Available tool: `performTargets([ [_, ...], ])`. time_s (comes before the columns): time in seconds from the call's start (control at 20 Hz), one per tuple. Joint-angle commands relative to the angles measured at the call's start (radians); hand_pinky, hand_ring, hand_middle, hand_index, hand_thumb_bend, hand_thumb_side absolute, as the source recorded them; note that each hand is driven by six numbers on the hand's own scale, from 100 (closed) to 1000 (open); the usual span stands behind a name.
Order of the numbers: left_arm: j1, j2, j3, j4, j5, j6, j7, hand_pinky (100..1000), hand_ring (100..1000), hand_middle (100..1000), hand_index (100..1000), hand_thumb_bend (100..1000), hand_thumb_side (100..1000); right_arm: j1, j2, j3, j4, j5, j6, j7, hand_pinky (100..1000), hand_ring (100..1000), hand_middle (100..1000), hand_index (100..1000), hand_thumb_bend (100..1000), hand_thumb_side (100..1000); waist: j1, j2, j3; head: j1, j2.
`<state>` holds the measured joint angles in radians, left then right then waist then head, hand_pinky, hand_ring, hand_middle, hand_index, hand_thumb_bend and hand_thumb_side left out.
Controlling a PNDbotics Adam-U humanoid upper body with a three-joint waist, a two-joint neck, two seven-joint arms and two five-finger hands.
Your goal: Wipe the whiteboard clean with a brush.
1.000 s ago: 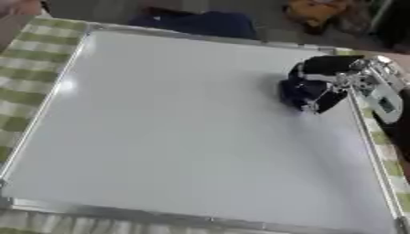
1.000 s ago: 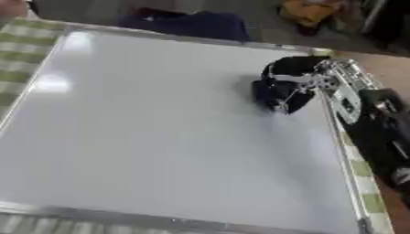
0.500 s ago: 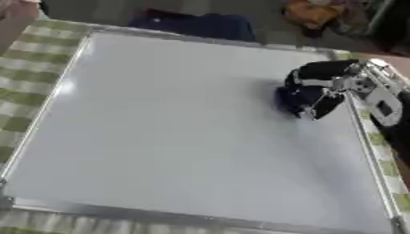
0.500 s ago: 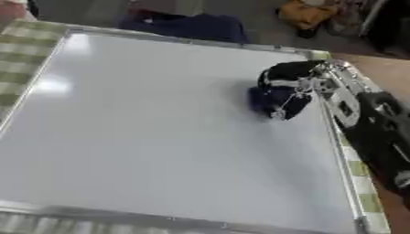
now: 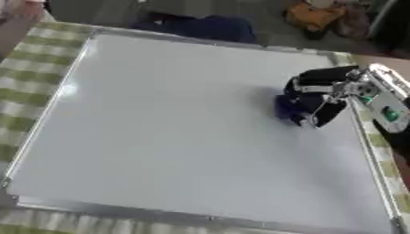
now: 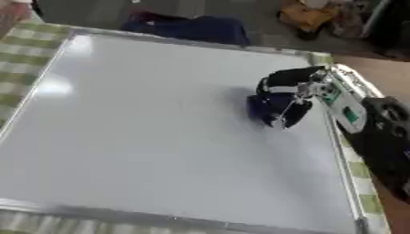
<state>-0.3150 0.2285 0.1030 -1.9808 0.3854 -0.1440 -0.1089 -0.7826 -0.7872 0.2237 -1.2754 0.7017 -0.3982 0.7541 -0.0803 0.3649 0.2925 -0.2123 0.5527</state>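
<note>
My right hand holds the brush on the whiteboard

The whiteboard (image 5: 160, 137) lies flat on green checked cloth (image 5: 32, 87); toward 2 o'clock on it my right hand (image 5: 320, 98) has its fingers curled round the dark blue brush (image 5: 287, 107), which touches the surface; beyond the far edge, at 12 o'clock, sits something dark blue (image 5: 200, 27).

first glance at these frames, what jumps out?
The big whiteboard fills nearly the whole view, lying flat on a green checked cloth. At its right side the black right hand is curled round a dark blue brush pressed on the board. No marks are visible on the surface.
</note>
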Motion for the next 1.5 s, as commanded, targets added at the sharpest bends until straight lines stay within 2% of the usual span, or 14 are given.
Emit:
performTargets([
  [0.05, -0.004, 0.015, 0.002, -0.019, 0.005, 0.003, -0.001, 549, 549, 543, 401, 132, 1000, -0.008, -0.031, -0.002, -0.014, -0.009, -0.056, 0.082, 710, 728, 384, 429, 100, 163, 0.003, -0.020, 0.002, 0.003, -0.001],
  [0.4, -0.005, 0.014, 0.003, -0.019, 0.000, 0.001, -0.003, 549, 548, 542, 399, 130, 1000, -0.019, -0.024, -0.022, 0.025, 0.051, -0.024, 0.040, 708, 734, 389, 433, 100, 169, 0.001, -0.005, 0.013, -0.002, -0.014],
  [0.45, -0.006, 0.013, 0.003, -0.019, -0.001, 0.001, -0.004, 549, 548, 542, 399, 130, 1000, -0.020, -0.022, -0.023, 0.032, 0.063, -0.021, 0.031, 708, 735, 391, 434, 100, 149, 0.001, -0.002, 0.014, -0.003, -0.015],
  [0.5, -0.006, 0.013, 0.004, -0.019, -0.002, 0.000, -0.005, 549, 547, 541, 399, 130, 1000, -0.021, -0.021, -0.027, 0.042, 0.075, -0.016, 0.022, 707, 736, 396, 435, 100, 175, 0.001, 0.000, 0.015, -0.003, -0.018],
  [0.55, -0.007, 0.013, 0.004, -0.019, -0.003, 0.000, -0.005, 549, 547, 541, 398, 123, 1000, -0.022, -0.020, -0.031, 0.054, 0.087, -0.011, 0.013, 707, 737, 403, 436, 100, 147, 0.001, 0.003, 0.016, -0.003, -0.020],
  [0.6, -0.007, 0.013, 0.004, -0.019, -0.004, -0.001, -0.005, 549, 547, 541, 398, 129, 1000, -0.022, -0.019, -0.036, 0.067, 0.097, -0.006, 0.006, 706, 737, 409, 437, 100, 180, 0.001, 0.006, 0.017, -0.003, -0.022],
  [0.9, -0.008, 0.012, 0.006, -0.019, -0.009, -0.005, -0.007, 548, 545, 541, 397, 127, 1000, -0.027, -0.016, -0.061, 0.134, 0.154, 0.014, -0.033, 703, 742, 436, 442, 100, 195, 0.005, 0.020, 0.015, -0.007, -0.029],
  [1.15, -0.008, 0.011, 0.005, -0.019, -0.012, -0.005, -0.010, 548, 545, 541, 396, 127, 1000, -0.034, -0.016, -0.078, 0.159, 0.174, 0.030, -0.062, 701, 740, 438, 438, 100, 201, 0.008, 0.026, 0.010, -0.007, -0.027],
  [1.5, -0.009, 0.011, 0.005, -0.019, -0.012, -0.005, -0.011, 549, 545, 541, 396, 127, 1000, -0.040, -0.022, -0.098, 0.184, 0.193, 0.083, -0.103, 696, 739, 435, 435, 100, 204, 0.011, 0.026, 0.008, -0.005, -0.029],
])
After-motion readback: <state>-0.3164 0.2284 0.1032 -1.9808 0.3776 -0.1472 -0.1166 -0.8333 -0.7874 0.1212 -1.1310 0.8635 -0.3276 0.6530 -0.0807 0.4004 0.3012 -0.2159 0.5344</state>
